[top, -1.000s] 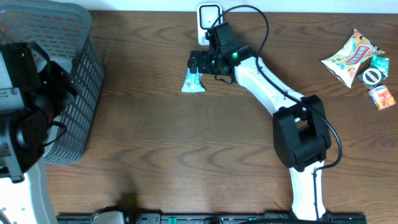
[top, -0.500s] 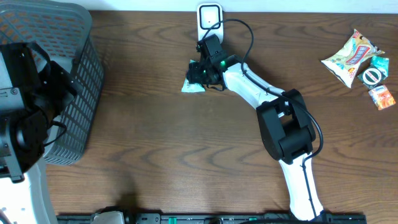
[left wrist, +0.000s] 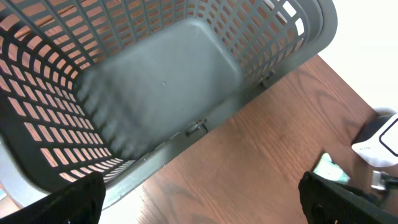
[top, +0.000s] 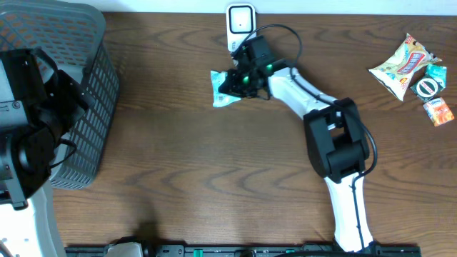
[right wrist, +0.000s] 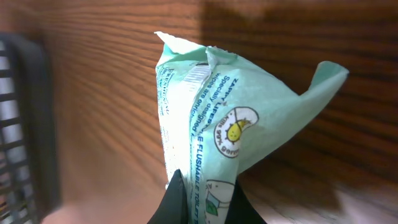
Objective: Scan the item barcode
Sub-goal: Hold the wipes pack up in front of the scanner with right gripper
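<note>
The overhead view is showing the right gripper (top: 230,83) clamping shut on a mint-green packet (top: 218,96) near the white scanner (top: 240,19) at the table's (top: 214,171) far edge. The right wrist view is giving what the overhead cannot: the packet's printed seam is facing the camera, its top corners are flaring out, and the dark fingers (right wrist: 180,199) are pinching its lower end. No barcode is readable there.

The left wrist view is looking down into the grey basket (left wrist: 267,59), showing its smooth floor and slotted walls. The left gripper (left wrist: 199,202) is hanging above it with jaws spread wide, holding nothing.

Only the overhead view is catching the snack packets (top: 401,66) lying in the table's far right corner.
</note>
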You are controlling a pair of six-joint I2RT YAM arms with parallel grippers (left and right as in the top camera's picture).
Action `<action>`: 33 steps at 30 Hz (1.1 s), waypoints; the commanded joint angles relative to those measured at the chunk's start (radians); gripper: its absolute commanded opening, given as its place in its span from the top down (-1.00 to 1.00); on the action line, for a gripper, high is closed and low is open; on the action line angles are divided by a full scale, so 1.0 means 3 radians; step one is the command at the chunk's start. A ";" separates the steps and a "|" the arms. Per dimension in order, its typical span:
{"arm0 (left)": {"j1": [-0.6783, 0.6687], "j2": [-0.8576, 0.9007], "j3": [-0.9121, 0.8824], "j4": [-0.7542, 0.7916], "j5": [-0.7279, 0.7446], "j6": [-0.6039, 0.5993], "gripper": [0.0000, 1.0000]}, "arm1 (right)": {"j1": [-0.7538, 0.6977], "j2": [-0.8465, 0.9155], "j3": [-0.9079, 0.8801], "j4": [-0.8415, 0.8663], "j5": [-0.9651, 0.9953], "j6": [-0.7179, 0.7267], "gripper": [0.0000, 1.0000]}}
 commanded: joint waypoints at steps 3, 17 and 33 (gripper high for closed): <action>0.0017 0.0003 0.0024 -0.0009 -0.0009 -0.0029 -0.96 | -0.0183 -0.0369 -0.0018 -0.0014 -0.0900 -0.0468 0.98; 0.0017 0.0003 0.0024 -0.0008 -0.0009 -0.0028 -0.96 | -0.0184 -0.1303 -0.0018 -0.0014 -0.0622 -0.1076 0.98; 0.0017 0.0003 0.0024 -0.0009 -0.0009 -0.0029 -0.96 | -0.0173 -0.1528 -0.0018 -0.0415 -0.0219 -0.1260 0.97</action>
